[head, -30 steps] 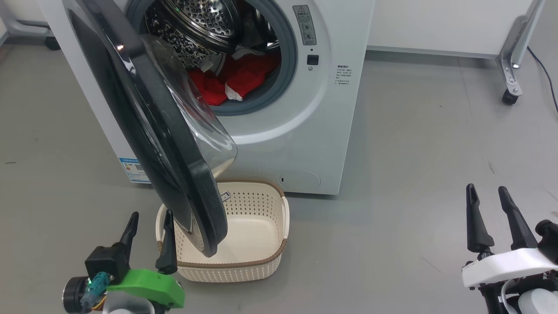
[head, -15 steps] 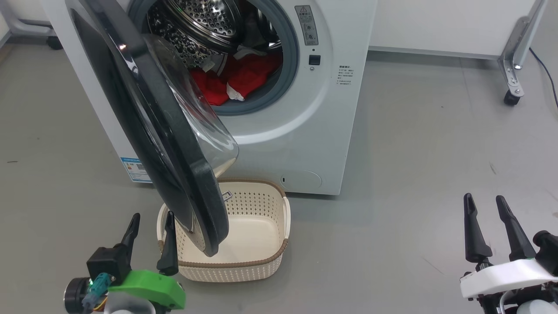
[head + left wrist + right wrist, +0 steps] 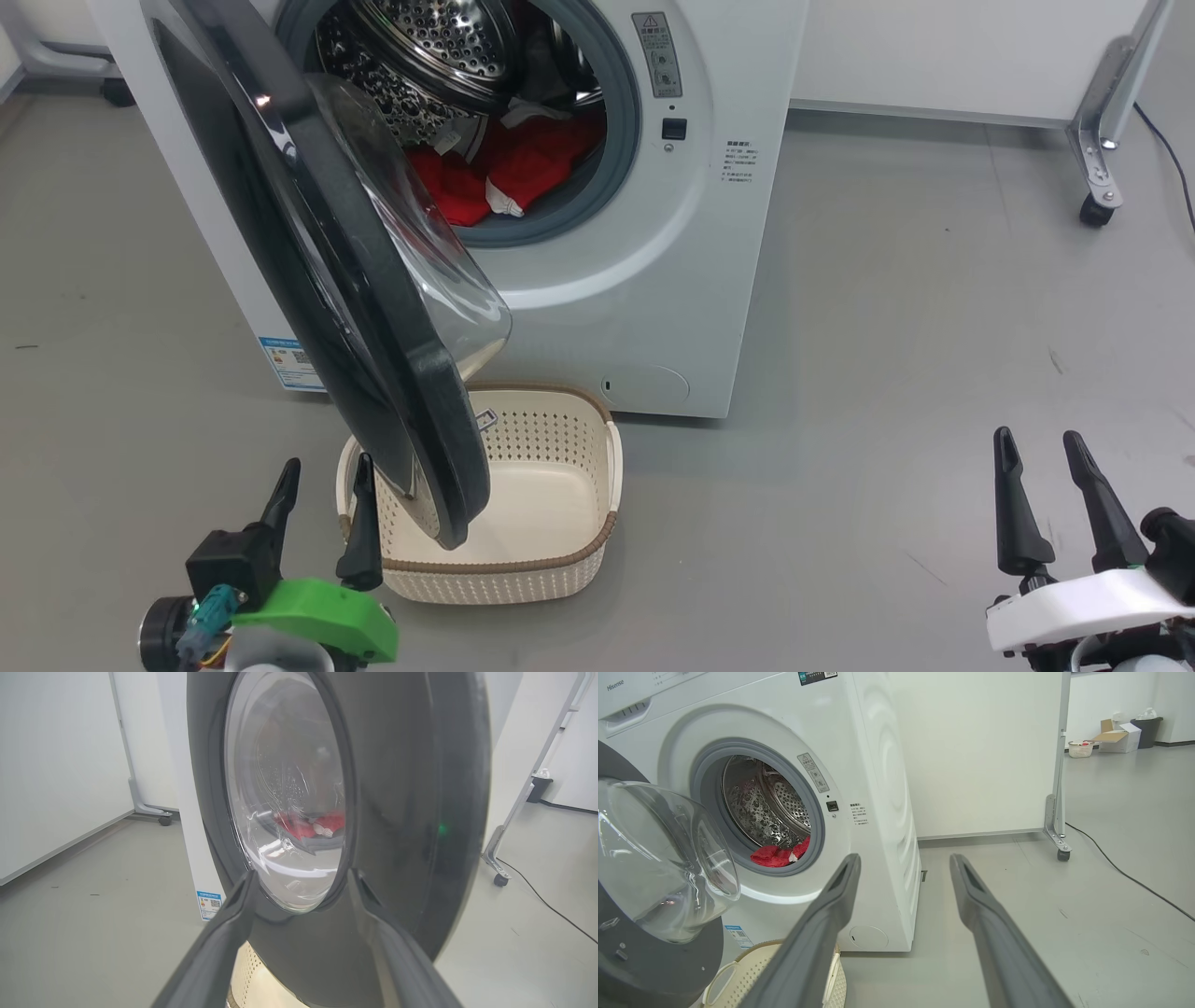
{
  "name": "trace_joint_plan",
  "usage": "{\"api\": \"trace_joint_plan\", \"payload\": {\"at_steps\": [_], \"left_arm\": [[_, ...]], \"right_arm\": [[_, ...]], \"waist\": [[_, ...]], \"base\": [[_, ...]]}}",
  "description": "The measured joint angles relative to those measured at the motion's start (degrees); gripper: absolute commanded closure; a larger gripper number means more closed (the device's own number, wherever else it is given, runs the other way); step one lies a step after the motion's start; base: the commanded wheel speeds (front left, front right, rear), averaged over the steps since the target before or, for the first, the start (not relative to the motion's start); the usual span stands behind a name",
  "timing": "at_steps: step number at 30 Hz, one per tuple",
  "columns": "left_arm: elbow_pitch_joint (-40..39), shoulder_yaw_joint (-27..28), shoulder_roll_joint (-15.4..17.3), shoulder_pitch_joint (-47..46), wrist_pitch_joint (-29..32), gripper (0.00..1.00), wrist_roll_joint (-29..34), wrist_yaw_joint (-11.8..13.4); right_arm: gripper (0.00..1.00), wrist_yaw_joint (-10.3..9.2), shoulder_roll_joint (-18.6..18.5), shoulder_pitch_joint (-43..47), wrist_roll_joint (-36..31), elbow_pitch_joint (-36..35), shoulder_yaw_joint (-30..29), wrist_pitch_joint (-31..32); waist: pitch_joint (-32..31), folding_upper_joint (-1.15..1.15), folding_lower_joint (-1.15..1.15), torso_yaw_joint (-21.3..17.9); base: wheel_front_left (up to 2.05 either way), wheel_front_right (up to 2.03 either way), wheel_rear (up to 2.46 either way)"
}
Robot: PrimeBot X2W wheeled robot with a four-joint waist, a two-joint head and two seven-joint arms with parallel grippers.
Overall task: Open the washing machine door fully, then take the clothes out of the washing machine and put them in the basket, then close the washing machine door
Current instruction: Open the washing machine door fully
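Door [image 3: 329, 280] edge above basket [image 3: 509, 581] rim, seemingly apart; floor [image 3: 887, 373] rightward

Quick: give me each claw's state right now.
Left claw: open, holding nothing.
Right claw: open, holding nothing.

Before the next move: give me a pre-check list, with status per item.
1. Washing machine door fully open: not ok. It stands part open, its lower edge above the basket.
2. Left claw open and empty: ok. It faces the door's outer side.
3. Left claw touching the door: cannot tell.
4. Right claw open and empty: ok. It is above bare floor.
5. Clothes in the drum: ok. The red bundle lies low at its mouth.
6. Basket empty: ok.
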Motion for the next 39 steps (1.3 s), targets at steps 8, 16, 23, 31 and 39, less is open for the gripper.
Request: {"api": "trace_joint_plan", "payload": {"at_steps": [8,16,23,31,39], "left_arm": [[0.01,0.12,-0.11,0.0,0.0,0.0,0.47,-0.01],[0.02,0.42,-0.13,0.0,0.0,0.0,0.94,-0.02],[-0.11,0.77,-0.18,0.0,0.0,1.0,1.0,-0.23],[-0.89,0.75,-0.21,0.0,0.0,1.0,1.05,-0.6],[-6.08,2.99,-0.35,-0.68,0.0,1.0,1.97,-1.1]], "right_arm": [[0.0,0.82,0.59,0.32,-1.23,-0.01,-0.48,0.0],[0.0,1.25,1.51,0.35,-1.77,0.01,-0.96,0.0],[0.0,1.43,1.92,0.46,-2.25,0.09,-1.27,0.0],[0.0,1.9,2.7,0.58,-2.85,0.21,-1.55,0.0],[0.0,2.43,3.27,0.58,-3.35,0.34,-1.83,0.0]], "waist": [[-0.04,0.0,0.0,0.07],[-0.05,0.0,0.0,-0.04],[-0.04,0.0,0.0,-0.37],[0.08,0.0,0.0,-0.64],[0.05,0.0,0.0,-0.67]], "base": [[0.0,0.0,0.0],[0.0,0.0,0.0],[0.0,0.0,0.0],[0.0,0.0,0.0],[0.0,0.0,0.0]]}}
